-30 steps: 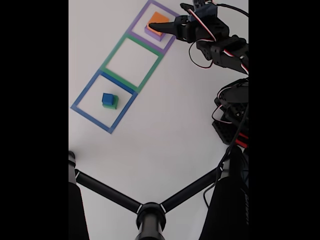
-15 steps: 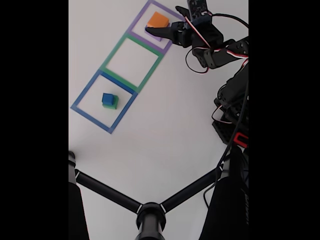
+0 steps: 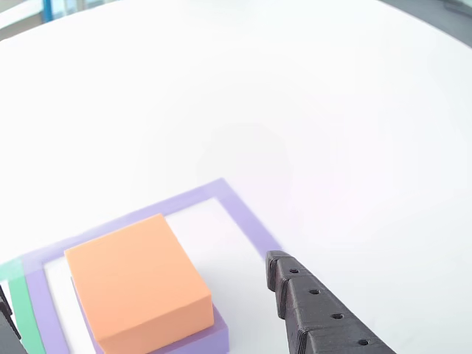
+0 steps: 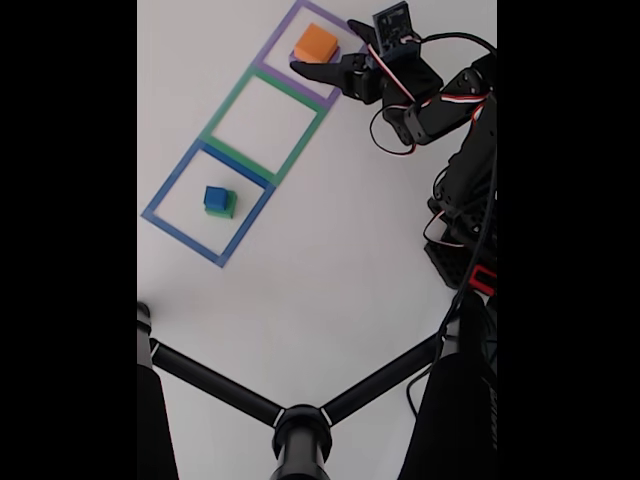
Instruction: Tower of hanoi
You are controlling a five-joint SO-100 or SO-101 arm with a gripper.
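Note:
An orange block lies on top of a larger purple block inside the purple outline at the top of the fixed view. The other view shows the same orange block on the purple block from close up. My gripper is open, with one finger on each side of this stack. One black finger stands to the right of the stack, apart from it. A small blue cube sits on a green block inside the blue outline.
Three flat square outlines lie in a diagonal row: purple, green and blue. The arm's base and wires stand at the right. A black three-legged stand crosses the bottom of the fixed view.
The gripper has shifted a little down and left in the fixed view, so its fingers now flank the stack. The blocks have not moved.

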